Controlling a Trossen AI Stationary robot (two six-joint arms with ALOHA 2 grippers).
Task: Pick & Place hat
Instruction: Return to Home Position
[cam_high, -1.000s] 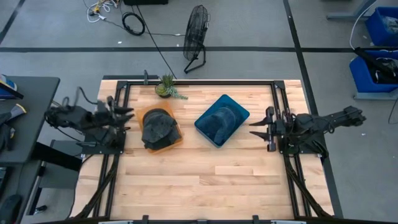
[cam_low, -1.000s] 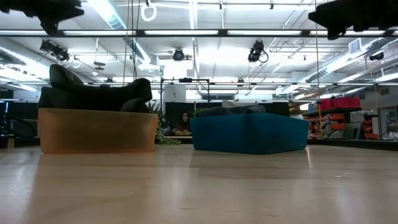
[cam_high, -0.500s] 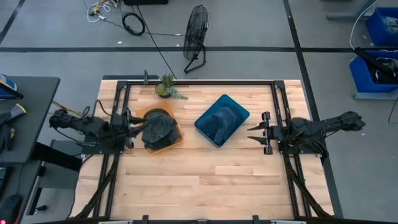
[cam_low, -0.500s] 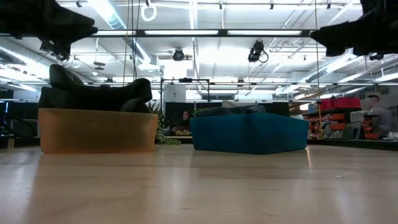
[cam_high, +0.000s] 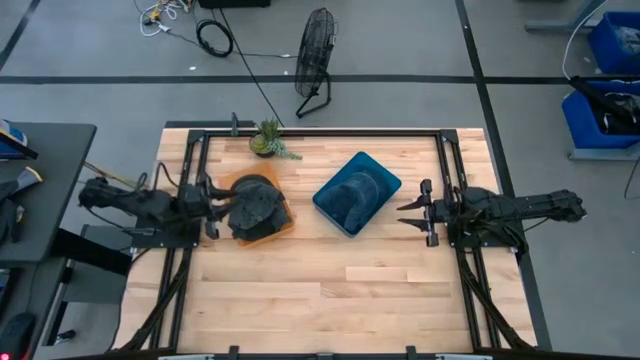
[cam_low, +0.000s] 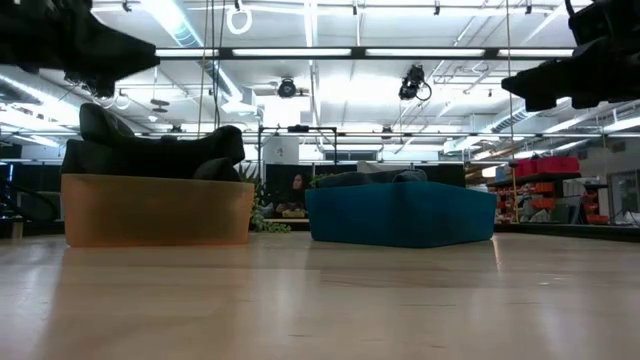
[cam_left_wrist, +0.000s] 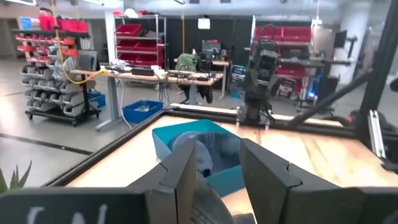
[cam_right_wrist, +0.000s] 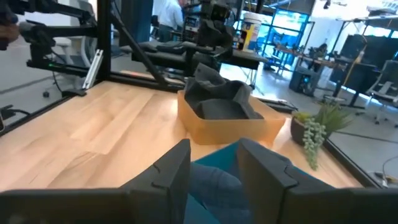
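1. Left gripper (cam_high: 210, 209): the jaws are standing partly apart and gripping nothing. The orange bin (cam_high: 229, 184) is sitting just ahead of the fingertips, but well below them.
2. Black caps (cam_high: 256, 208): these are lying heaped in that bin, directly in front of the left jaws, and are bulging above its rim.
3. Right gripper (cam_high: 410, 213): the jaws are likewise parted and empty. The blue bin (cam_high: 378, 168) is resting ahead of them, across a clear gap.
4. Hazard: a left finger swinging down is likely to be catching a cap brim or nudging the light bin, spilling the pile onto the wooden table (cam_high: 320, 290).
5. Materials: the caps are looking soft, floppy and matte. Both bins are appearing rigid, smooth-walled and rectangular, and the tabletop is showing pale planked grain.
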